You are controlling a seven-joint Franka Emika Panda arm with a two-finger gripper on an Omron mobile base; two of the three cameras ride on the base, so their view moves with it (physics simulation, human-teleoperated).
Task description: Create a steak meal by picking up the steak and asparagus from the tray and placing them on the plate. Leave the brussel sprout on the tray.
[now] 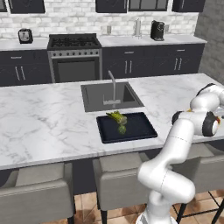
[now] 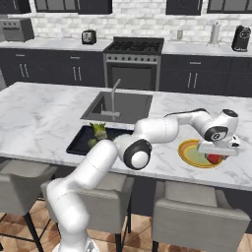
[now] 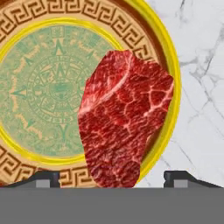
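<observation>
The steak (image 3: 124,118), a marbled red chunk, lies on the right part of the plate (image 3: 26,22) and reaches over its orange-yellow rim. My gripper (image 3: 111,177) hovers just above it, open, with one fingertip on each side and a gap to the meat. In the right base view the gripper (image 2: 217,149) hangs over the plate (image 2: 183,150) with the steak (image 2: 214,159) beneath it. On the black tray (image 1: 142,131) lie the asparagus (image 1: 116,117) and, just in front of it, the brussel sprout (image 1: 122,129). From the right base view the tray (image 2: 76,145), asparagus (image 2: 100,130) and sprout (image 2: 92,142) sit left of my arm.
A grey sink (image 1: 94,98) with a faucet (image 1: 113,87) is set into the marble island behind the tray. Stools (image 2: 194,214) stand along the island's near edge. A stove (image 1: 73,57) and dark cabinets line the back wall.
</observation>
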